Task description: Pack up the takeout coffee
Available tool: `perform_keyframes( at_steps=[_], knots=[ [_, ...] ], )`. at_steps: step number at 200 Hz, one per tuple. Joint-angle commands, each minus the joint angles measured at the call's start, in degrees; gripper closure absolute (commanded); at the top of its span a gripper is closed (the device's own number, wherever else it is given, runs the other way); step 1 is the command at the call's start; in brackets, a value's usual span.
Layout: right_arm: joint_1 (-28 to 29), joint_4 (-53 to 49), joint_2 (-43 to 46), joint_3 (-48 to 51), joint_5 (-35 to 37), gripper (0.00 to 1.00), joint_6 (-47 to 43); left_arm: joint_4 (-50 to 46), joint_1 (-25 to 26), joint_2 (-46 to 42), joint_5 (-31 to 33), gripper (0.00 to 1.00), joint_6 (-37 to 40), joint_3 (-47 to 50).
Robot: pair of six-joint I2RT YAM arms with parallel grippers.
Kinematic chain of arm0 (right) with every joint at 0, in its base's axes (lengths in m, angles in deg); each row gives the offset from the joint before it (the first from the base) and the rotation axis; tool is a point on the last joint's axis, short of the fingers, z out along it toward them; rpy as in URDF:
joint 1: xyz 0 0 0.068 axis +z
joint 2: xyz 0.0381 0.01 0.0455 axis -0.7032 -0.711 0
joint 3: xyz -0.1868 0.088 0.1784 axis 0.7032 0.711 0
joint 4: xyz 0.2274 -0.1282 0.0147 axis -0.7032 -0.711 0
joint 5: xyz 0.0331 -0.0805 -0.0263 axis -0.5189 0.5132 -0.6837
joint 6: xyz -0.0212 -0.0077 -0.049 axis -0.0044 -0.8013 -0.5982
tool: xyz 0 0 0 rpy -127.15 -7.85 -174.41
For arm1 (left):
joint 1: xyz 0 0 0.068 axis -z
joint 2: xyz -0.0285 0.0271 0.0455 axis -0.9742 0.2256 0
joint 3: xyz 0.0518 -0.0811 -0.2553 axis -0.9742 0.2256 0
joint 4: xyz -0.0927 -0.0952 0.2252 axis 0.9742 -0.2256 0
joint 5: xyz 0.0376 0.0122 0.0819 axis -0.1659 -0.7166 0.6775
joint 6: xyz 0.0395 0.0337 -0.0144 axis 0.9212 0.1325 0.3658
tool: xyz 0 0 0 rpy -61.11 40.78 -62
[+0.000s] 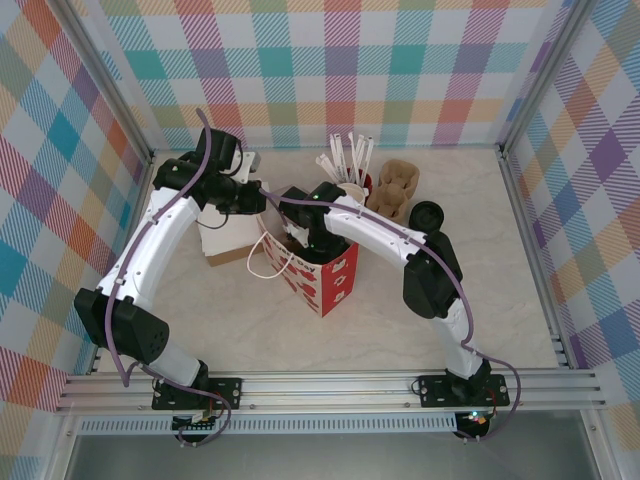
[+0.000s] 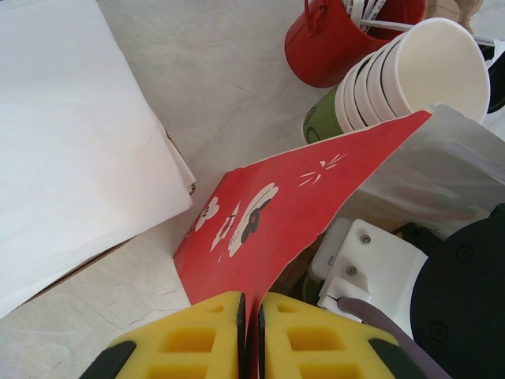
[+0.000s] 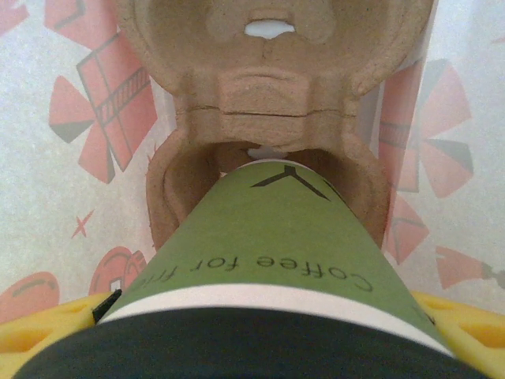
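The right tool [image 3: 256, 324] grasps the coffee cup [image 3: 260, 245], a yellow ribbed finger showing at either side of it. The cup is smooth matt green paper with dark lettering and a white band near its close end. It tapers away from the camera, and its far end sits in a round socket of a pulp tray [image 3: 276, 79]. The tray is rough, tan and moulded in soft curves. Cup and tray are inside the red paper bag [image 1: 325, 275], whose pale inner walls let the printed pattern show through. In the top view this arm reaches down into the bag's open mouth. The left tool [image 2: 251, 332] is clenched on the bag's thin upper edge, its blocky yellow fingers pinching the flat red panel. Beyond it, on the marbled cream counter [image 2: 221, 79], are a nested stack of paper cups [image 2: 402, 79] lying tilted and a glossy red bucket [image 2: 331, 39].
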Motion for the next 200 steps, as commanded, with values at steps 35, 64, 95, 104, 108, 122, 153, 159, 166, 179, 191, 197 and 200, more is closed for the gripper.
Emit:
perform_keyframes(
  at_steps=[35, 64, 95, 104, 108, 122, 153, 159, 166, 179, 191, 197, 200],
  knots=[
    [0.23, 0.28, 0.22, 0.72, -0.61, 0.29, -0.42, 0.20, -0.69, 0.58, -1.32, 0.87, -0.54, 0.60],
    [0.35, 0.47, 0.23, 0.72, -0.60, 0.29, -0.43, 0.22, -0.69, 0.64, -1.33, 0.87, -0.54, 0.54],
    [0.24, 0.46, 0.05, 0.78, -0.51, 0.29, -0.52, 0.20, -0.69, 0.64, -1.35, 0.87, -0.54, 0.53],
    [0.25, 0.46, 0.05, 0.76, -0.53, 0.29, -0.53, 0.27, -0.69, 0.68, -1.40, 0.87, -0.54, 0.53],
    [0.23, 0.46, 0.05, 0.79, -0.53, 0.29, -0.52, 0.29, -0.69, 0.64, -1.40, 0.87, -0.53, 0.53],
    [0.24, 0.51, 0.06, 0.87, -0.49, 0.29, -0.59, 0.21, -0.69, 0.72, -1.46, 0.87, -0.54, 0.53],
    [0.24, 0.55, 0.07, 0.90, -0.52, 0.29, -0.52, 0.25, -0.69, 0.64, -1.46, 0.87, -0.54, 0.54],
    [0.25, 0.55, 0.08, 0.90, -0.53, 0.29, -0.54, 0.20, -0.69, 0.59, -1.47, 0.87, -0.54, 0.53],
    [0.24, 0.55, 0.09, 0.98, -0.57, 0.29, -0.53, 0.20, -0.69, 0.64, -1.38, 0.87, -0.54, 0.53],
    [0.28, 0.55, 0.05, 1.06, -0.53, 0.29, -0.61, 0.24, -0.69, 0.66, -1.36, 0.87, -0.54, 0.53],
    [0.28, 0.64, -0.04, 1.30, -0.53, 0.29, -0.60, 0.20, -0.69, 0.64, -1.36, 0.87, -0.54, 0.51],
    [0.29, 0.70, -0.05, 1.42, -0.53, 0.29, -0.61, 0.20, -0.69, 0.64, -1.36, 0.87, -0.52, 0.53],
    [0.24, 0.65, -0.05, 1.47, -0.53, 0.29, -0.61, 0.20, -0.69, 0.66, -1.40, 0.87, -0.54, 0.53]
  ],
)
